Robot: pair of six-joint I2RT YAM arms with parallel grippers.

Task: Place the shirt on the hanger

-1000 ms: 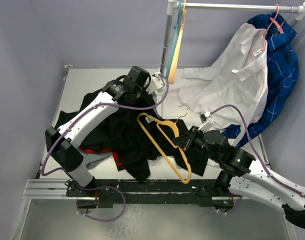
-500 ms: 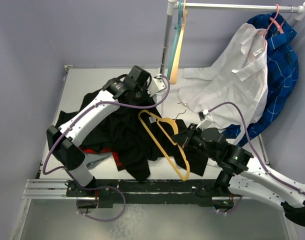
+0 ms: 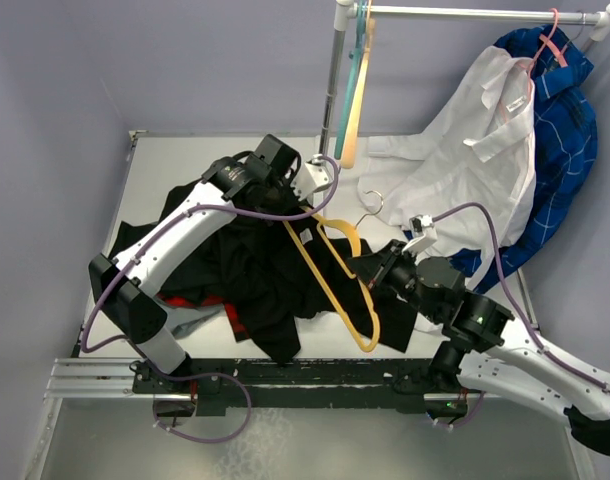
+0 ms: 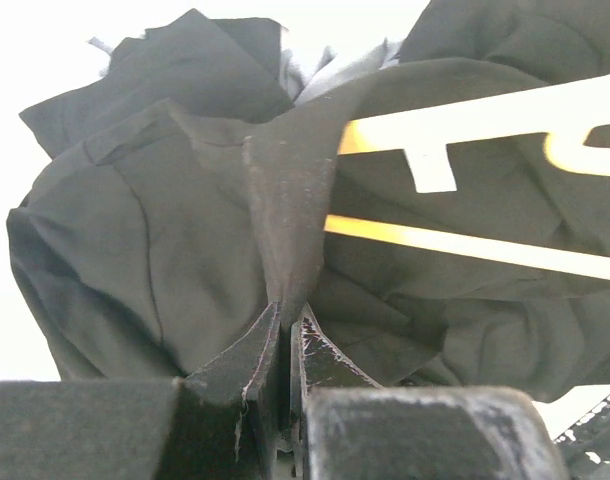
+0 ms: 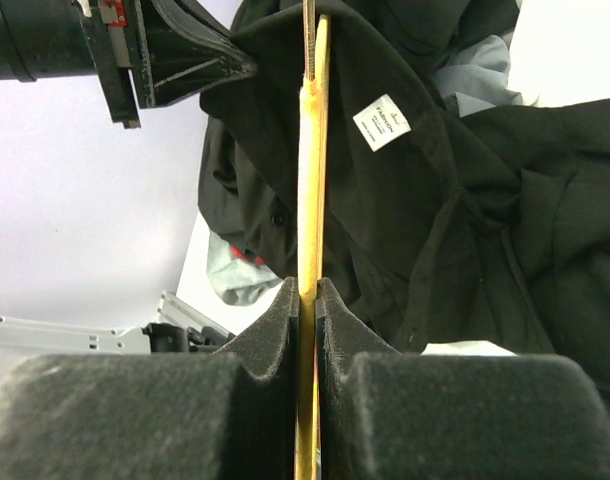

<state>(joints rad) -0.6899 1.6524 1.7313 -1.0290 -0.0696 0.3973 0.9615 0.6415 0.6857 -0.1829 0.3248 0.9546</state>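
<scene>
The pale desk (image 3: 185, 165) fills the middle of the top view. The black shirt (image 3: 250, 270) lies heaped across its centre and lower left. The left arm arches from lower left over the heap, and its claw (image 4: 285, 318) is pinched tight on a raised shirt fold. The yellow-orange hanger (image 3: 337, 290) slants just right of centre against the cloth. The right claw (image 5: 308, 290), reaching in from lower right, is clamped on its shoulder.

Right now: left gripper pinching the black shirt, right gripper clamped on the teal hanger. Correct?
Not quite. The right gripper is clamped on the yellow-orange hanger, not a teal one; the right wrist view shows it. The left gripper does pinch the black shirt.
</scene>
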